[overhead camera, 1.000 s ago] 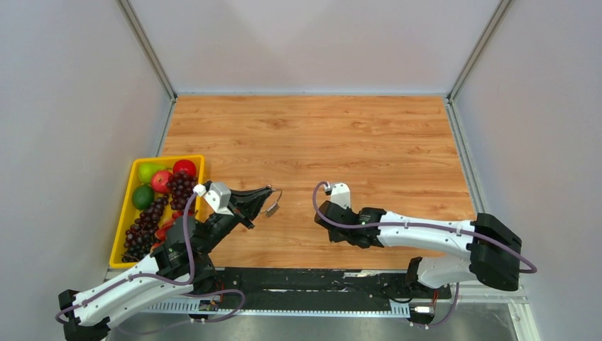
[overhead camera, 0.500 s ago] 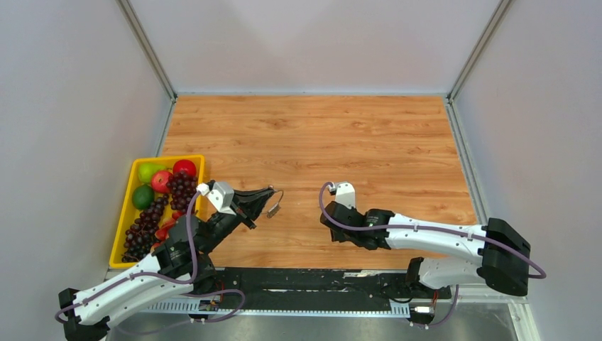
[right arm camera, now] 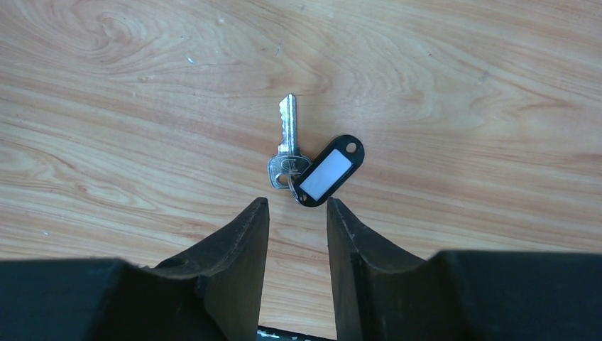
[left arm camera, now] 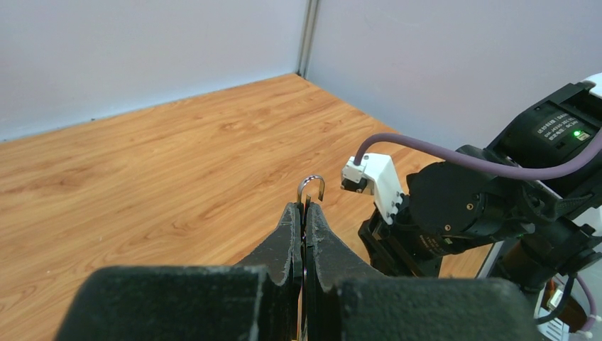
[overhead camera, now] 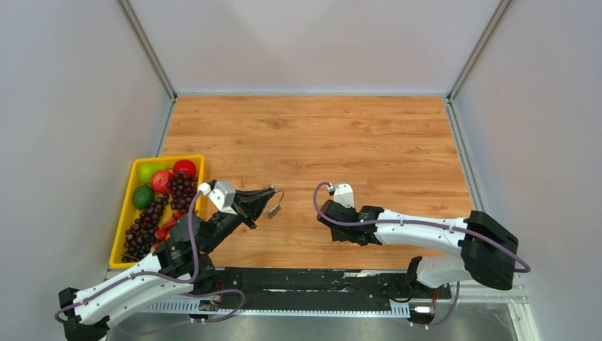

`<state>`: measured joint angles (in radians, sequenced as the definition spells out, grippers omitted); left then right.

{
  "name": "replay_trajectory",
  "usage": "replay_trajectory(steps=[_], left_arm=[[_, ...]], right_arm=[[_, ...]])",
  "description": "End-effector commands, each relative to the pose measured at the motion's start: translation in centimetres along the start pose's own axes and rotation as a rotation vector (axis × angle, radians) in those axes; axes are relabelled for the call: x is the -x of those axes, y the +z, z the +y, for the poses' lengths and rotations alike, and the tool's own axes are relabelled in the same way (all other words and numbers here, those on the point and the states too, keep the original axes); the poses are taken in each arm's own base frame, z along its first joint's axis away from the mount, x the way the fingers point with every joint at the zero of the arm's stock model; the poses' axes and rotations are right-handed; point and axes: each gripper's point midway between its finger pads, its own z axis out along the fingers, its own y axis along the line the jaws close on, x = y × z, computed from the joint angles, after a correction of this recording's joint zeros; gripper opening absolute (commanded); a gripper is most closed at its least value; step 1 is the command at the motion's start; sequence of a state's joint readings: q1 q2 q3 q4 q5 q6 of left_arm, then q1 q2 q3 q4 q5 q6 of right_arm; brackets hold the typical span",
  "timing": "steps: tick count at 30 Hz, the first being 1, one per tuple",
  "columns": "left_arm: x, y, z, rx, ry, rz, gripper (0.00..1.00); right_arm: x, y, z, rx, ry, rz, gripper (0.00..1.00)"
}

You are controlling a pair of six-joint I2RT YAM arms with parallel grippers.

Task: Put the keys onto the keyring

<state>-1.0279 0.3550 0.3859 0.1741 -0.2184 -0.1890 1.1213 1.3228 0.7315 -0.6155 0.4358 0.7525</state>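
From above, the left pincer (overhead camera: 267, 196) was clamped on the keyring (overhead camera: 277, 197), whose thin loop stuck out past its tips with small silver pieces hanging below. It sat where it had been half a second earlier. The right arm had drawn back toward the left. Its elbow lay further from the right wall than before, and its wrist was closer to the left pincer, near its place a second ago. The right pincer's tips were hidden under the wrist in this view, as was whatever lay beneath them on the table (overhead camera: 319, 135).

In the left wrist view, the jaws of the left pincer (left arm camera: 305, 210) were pressed together on the keyring (left arm camera: 311, 186), which arched just beyond the tips. The right arm's wrist stood ahead and to the right.

In the right wrist view, the right pincer (right arm camera: 297, 207) was narrowly parted and held nothing. A silver key (right arm camera: 287, 135) lay flat just ahead of the tips, blade pointing away. It was joined to a black tag (right arm camera: 328, 170) angled off to the right.
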Motion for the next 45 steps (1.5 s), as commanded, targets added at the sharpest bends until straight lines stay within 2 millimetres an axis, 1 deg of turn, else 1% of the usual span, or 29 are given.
replay_trajectory(steps=[1,12,16,27,30,33,35,37,38,41,45], left_arm=[[2.3,0.0,-0.6,-0.019,-0.028,-0.06,0.0],[2.4,-0.2,-0.6,-0.019,-0.03,-0.064,0.0],[2.3,-0.2,-0.6,-0.02,-0.03,-0.063,0.0],[2.3,-0.2,-0.5,-0.016,-0.028,-0.062,0.0],[2.4,-0.2,-0.5,-0.016,-0.029,-0.064,0.0],[2.4,-0.2,-0.5,-0.016,-0.029,-0.064,0.0],[2.3,-0.2,-0.4,-0.014,-0.028,-0.063,0.0],[2.3,-0.2,-0.4,-0.013,-0.028,-0.062,0.0],[2.4,-0.2,-0.4,-0.013,-0.028,-0.063,0.0],[2.3,-0.2,-0.4,-0.014,-0.029,-0.061,0.0],[2.5,-0.3,-0.5,-0.014,-0.033,-0.064,0.0]], right_arm=[[0.3,0.6,0.5,0.022,0.007,-0.006,0.38],[0.1,1.4,0.9,0.045,-0.005,0.02,0.34],[0.0,1.6,1.1,0.051,-0.009,0.029,0.3],[-0.5,2.0,0.7,0.043,-0.009,0.048,0.23],[-0.4,2.1,0.7,0.044,-0.007,0.045,0.14],[-0.6,2.2,0.5,0.038,-0.007,0.052,0.11],[-0.8,2.3,0.4,0.037,-0.007,0.06,0.07],[-1.0,2.5,0.3,0.036,-0.009,0.069,0.0],[-1.0,2.5,0.3,0.038,-0.009,0.071,0.0],[-0.7,2.2,0.5,0.05,-0.002,0.059,0.0],[1.0,0.5,1.2,0.111,0.022,0.007,0.0]])
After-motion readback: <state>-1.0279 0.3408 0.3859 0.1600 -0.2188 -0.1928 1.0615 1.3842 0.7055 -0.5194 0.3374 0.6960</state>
